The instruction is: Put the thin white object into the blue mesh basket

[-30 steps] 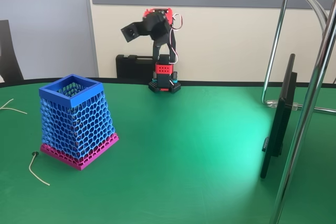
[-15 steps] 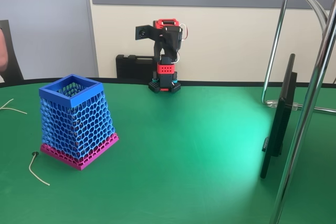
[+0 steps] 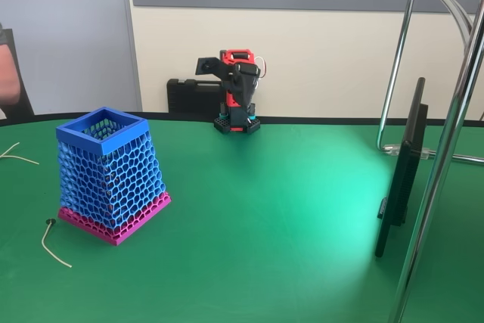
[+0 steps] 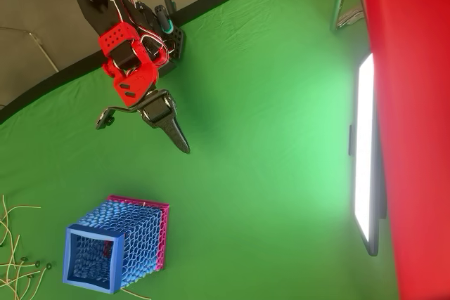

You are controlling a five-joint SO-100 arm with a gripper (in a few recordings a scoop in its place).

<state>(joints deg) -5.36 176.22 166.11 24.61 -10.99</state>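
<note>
Plainly the wire (image 3: 54, 244) will be light, limp and hard to pinch; its small loop end looks the best hold. It lies on the table's near left edge, just beside the basket (image 3: 110, 172). The gripper (image 4: 179, 138) hangs well apart, jaws together, holding nothing

Thin white object (image 3: 53, 243) lies beside upright blue mesh basket (image 3: 110, 168).

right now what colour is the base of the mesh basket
Magenta-pink, under the blue mesh basket; clearest in the fixed view.
</note>
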